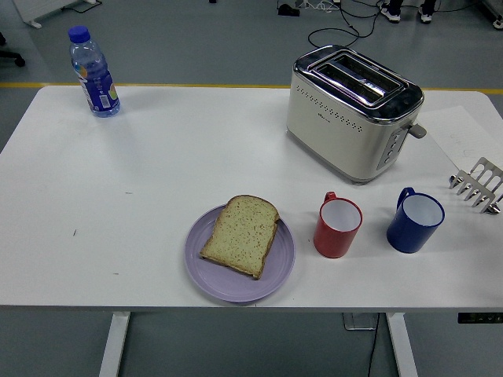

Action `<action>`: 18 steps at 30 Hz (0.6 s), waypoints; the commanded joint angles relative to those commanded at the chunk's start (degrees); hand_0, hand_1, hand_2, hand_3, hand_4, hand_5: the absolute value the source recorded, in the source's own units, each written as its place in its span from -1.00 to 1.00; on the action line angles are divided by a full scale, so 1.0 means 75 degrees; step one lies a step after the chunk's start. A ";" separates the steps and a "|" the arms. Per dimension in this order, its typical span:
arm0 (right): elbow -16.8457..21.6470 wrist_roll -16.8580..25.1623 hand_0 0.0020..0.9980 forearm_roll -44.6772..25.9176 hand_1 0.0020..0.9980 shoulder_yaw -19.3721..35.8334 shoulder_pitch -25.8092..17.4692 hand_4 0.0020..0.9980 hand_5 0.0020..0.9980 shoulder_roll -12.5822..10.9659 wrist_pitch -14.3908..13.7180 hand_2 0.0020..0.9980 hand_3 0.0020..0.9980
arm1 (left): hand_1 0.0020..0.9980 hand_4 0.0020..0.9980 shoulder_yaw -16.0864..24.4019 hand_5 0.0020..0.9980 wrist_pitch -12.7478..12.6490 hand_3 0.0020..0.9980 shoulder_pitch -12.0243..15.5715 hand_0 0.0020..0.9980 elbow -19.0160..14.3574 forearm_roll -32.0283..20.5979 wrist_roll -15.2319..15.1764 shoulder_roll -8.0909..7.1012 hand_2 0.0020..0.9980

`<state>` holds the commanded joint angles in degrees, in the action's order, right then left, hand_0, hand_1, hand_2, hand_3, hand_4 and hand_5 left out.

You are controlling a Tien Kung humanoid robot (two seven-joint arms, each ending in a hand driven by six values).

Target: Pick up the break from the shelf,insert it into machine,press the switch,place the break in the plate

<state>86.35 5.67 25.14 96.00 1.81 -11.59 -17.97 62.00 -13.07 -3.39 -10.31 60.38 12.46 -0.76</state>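
Bread slice (240,233), tan crumb, darker crust, lying flat on lilac plate (206,276) near table's (157,173) front edge. Cream-and-chrome toaster (352,110) at back right, slots empty, small logo unreadable. Metal rack (478,184) at right edge. Red mug (338,225), blue mug (414,220) right of plate. Water bottle (93,72) back left, blue label, print illegible. No hands in view, state unknown.
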 joint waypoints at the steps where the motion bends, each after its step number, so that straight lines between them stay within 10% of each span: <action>1: -0.0003 0.0000 0.30 -0.0001 0.22 -0.0005 -0.0001 -0.19 -0.49 0.0001 -0.0001 0.30 0.19 | 0.05 -0.44 -0.0006 0.74 0.0002 0.01 -0.0004 0.26 0.0000 -0.0007 -0.0003 -0.0002 0.01; 18: -0.0015 0.0030 0.29 -0.0045 0.21 -0.0002 0.0012 -0.23 -0.53 0.0002 -0.0051 0.29 0.18 | 0.05 -0.44 0.0003 0.74 0.0004 0.01 -0.0025 0.26 0.0000 0.0020 0.0002 0.0001 0.01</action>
<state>86.24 5.89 24.81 95.99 1.90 -11.58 -18.35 62.02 -13.04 -3.58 -10.31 60.53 12.47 -0.75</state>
